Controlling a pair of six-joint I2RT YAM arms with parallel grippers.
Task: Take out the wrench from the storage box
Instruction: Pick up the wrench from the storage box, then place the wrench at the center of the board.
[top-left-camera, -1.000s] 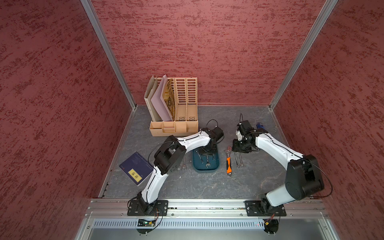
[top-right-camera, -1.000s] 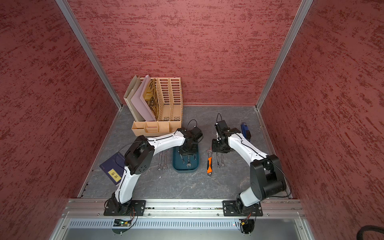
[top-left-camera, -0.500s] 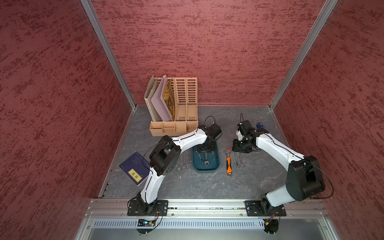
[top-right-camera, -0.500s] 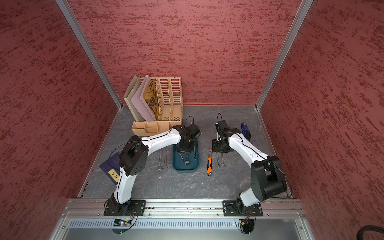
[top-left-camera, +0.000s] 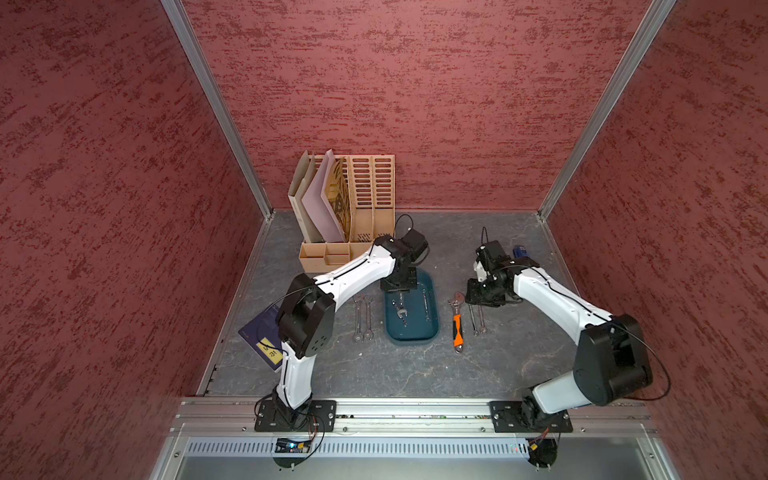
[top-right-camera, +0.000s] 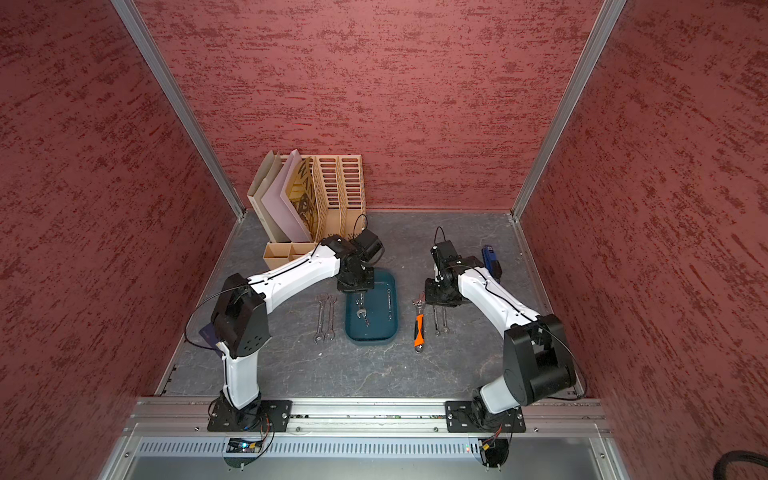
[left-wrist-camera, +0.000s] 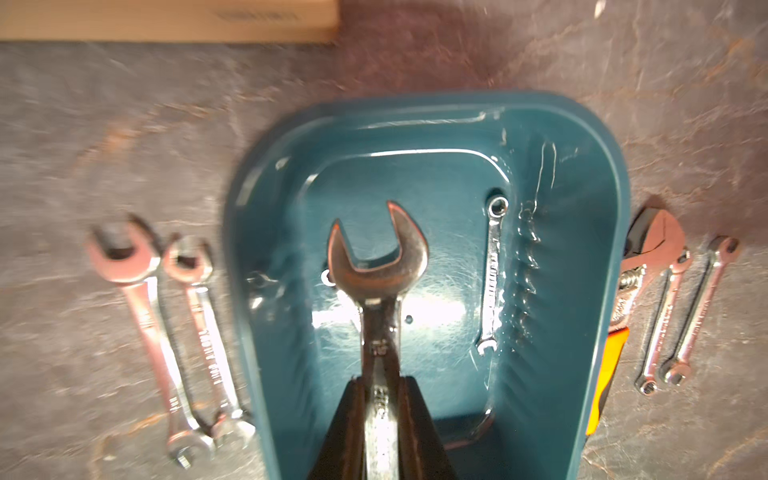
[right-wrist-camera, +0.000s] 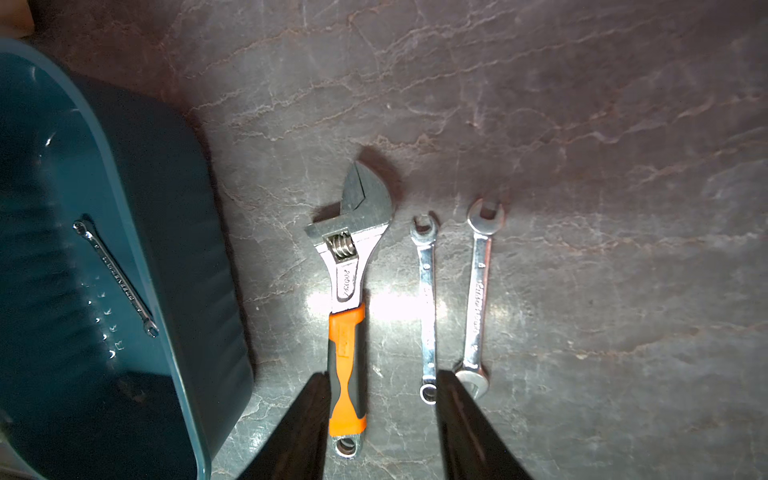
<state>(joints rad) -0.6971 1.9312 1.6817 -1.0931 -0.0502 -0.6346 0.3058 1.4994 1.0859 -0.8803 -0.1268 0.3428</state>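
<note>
The left gripper (left-wrist-camera: 380, 380) was pinched tight on the shaft of a wrench (left-wrist-camera: 378, 257). The wrench's open-end head pointed away from the fingers, over the inside of the storage box (left-wrist-camera: 582, 249). In both top views this wrench (top-left-camera: 401, 309) (top-right-camera: 363, 311) showed inside the outline of the box (top-left-camera: 415, 332) (top-right-camera: 374, 332), under the gripper (top-left-camera: 399, 286) at the box's far end. Whether its free end touched the floor of the box could not be told.

A small thin wrench (left-wrist-camera: 492, 274) (right-wrist-camera: 114, 276) lay flat on the box floor along the wall on the robot's right side, apart from the held wrench.

On the table to the robot's left of the box, two wrenches (left-wrist-camera: 141, 299) (left-wrist-camera: 199, 316) lay side by side, close together and roughly parallel to the box.

To the robot's right of the box lay an adjustable wrench (right-wrist-camera: 347, 291) with an orange handle. Two small wrenches (right-wrist-camera: 428, 307) (right-wrist-camera: 478, 299) lay just beside it, all three roughly parallel.

The right gripper (right-wrist-camera: 382, 374) hung over these tools with its jaws spread apart and nothing pinched between them. The orange handle and one small wrench showed in the gap below.

A beige file organizer (top-left-camera: 370, 199) stood at the back of the table, behind the left arm.
</note>
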